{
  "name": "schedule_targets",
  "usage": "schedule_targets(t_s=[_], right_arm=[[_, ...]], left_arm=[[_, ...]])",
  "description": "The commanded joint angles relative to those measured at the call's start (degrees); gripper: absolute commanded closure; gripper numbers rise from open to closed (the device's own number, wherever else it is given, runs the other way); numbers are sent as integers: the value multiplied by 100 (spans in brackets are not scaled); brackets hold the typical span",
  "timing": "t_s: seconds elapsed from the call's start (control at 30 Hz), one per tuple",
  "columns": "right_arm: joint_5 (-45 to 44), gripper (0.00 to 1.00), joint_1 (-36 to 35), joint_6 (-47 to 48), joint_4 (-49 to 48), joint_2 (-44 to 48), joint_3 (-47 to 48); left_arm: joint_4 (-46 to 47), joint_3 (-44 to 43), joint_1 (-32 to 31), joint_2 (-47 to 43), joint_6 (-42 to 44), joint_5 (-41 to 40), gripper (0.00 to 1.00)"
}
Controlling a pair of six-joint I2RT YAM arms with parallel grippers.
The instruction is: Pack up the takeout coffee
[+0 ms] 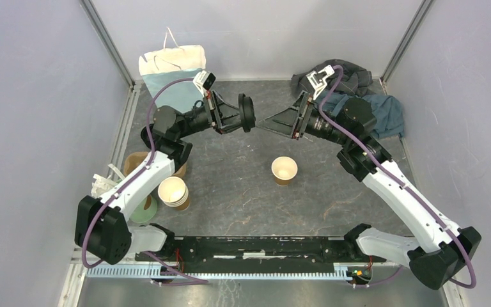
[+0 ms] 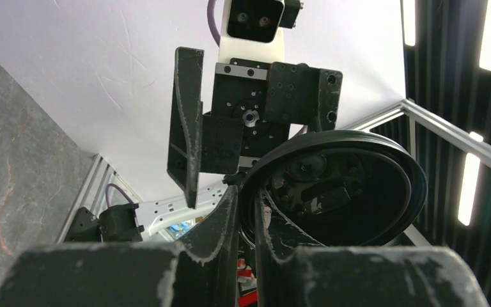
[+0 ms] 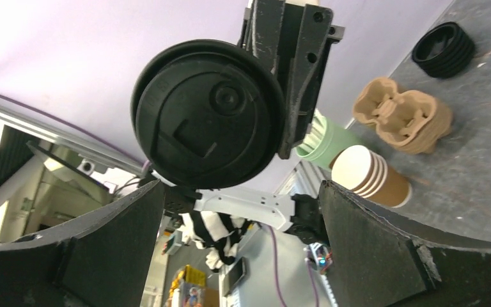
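Note:
A single brown paper cup (image 1: 284, 171) stands upright and lidless mid-table. No lidded cup is in view. My left gripper (image 1: 243, 116) is shut on the rim of a round black plastic lid (image 1: 249, 113) and holds it on edge in the air. In the left wrist view the lid (image 2: 358, 192) is pinched between the fingers of that gripper (image 2: 246, 192). My right gripper (image 1: 267, 121) is open and empty, pointing at the lid from a short gap away. In the right wrist view the lid (image 3: 204, 131) faces the open right gripper (image 3: 240, 192).
A stack of lidless brown cups (image 1: 174, 193), a pale green cup (image 1: 142, 210) and a cardboard cup carrier (image 1: 142, 163) sit at the left. A stack of black lids (image 3: 446, 48) lies nearby. A white and blue bag (image 1: 172, 70) stands back left, dark cloth (image 1: 364, 96) back right.

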State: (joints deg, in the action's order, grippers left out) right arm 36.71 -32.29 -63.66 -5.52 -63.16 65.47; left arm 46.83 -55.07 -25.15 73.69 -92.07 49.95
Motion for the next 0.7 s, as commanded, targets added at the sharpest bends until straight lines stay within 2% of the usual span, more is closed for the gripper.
schedule_targets(t_s=[0.0, 0.2, 0.67], right_arm=[[390, 2, -8, -796, -732, -3, 264], [347, 2, -31, -1126, -939, -18, 176], [141, 2, -76, -1285, -822, -57, -35]], left_arm=[[10, -38, -17, -143, 556, 258, 98], [-482, -114, -21, -188, 1046, 242, 98], [-631, -217, -26, -168, 1313, 309, 98]])
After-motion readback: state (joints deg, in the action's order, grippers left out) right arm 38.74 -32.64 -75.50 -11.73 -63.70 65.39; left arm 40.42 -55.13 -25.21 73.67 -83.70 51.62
